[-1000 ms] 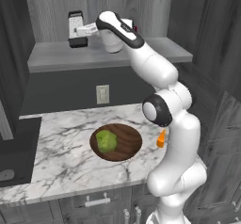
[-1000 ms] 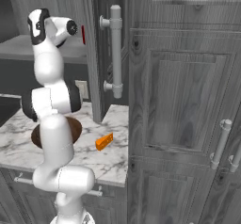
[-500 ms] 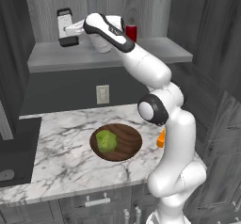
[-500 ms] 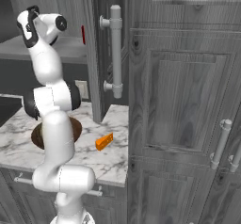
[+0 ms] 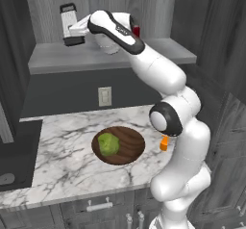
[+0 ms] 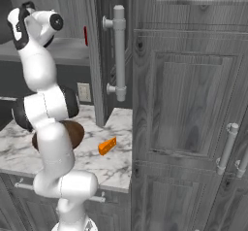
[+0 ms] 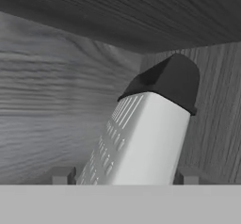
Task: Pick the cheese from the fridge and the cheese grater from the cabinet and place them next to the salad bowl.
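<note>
Left base view: gripper (image 5: 72, 30) up at about 10 o'clock, clamped around the cheese grater (image 5: 70, 23) and holding it clear above the cabinet (image 5: 110, 55) shelf, red bottle (image 5: 136, 31) tucked just behind the arm, salad bowl (image 5: 129, 146) sitting on the marble counter (image 5: 62, 160) below with the cheese (image 5: 164, 143) just off its 3 o'clock side. Right base view: cheese lying on the counter near the closed grey fridge (image 6: 189, 104) door, bowl mostly blocked by the arm. Hand view: grater sitting tilted between the fingertips (image 7: 62, 175), black end pointing to about 1 o'clock, grey wood grain all around behind it.

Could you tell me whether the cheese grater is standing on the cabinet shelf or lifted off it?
Lifted: the cheese grater hangs above the shelf, its black base clear of the board.
</note>
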You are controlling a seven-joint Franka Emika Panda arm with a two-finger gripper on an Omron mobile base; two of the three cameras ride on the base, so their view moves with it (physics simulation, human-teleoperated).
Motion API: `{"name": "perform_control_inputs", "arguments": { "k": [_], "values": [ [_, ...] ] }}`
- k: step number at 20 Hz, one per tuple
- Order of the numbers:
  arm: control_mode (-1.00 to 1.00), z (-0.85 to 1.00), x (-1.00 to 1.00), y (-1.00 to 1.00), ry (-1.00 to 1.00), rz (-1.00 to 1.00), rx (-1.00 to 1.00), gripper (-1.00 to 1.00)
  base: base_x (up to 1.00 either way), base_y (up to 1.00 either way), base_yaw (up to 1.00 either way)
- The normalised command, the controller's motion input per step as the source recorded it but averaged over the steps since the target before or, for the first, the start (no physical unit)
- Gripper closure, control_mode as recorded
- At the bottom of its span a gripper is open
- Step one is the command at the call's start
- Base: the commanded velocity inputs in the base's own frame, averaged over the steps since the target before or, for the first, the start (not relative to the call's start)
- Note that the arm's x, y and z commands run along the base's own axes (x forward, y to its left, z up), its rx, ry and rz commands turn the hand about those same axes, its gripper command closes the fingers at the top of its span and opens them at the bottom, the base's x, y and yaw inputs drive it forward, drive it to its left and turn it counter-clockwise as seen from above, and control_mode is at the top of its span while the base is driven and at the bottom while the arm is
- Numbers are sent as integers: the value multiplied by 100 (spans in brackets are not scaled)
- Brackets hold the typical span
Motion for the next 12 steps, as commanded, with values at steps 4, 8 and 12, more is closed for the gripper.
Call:
{"name": "perform_control_inputs", "arguments": {
  "k": [4,8,12],
  "values": [
    [-100,0,-80,-20,0,-14,2,100,0,0,0],
    [-100,14,-90,-11,-2,-15,1,100,0,0,0],
    [-100,17,-97,-11,-8,-15,0,100,0,0,0]
  ]
}}
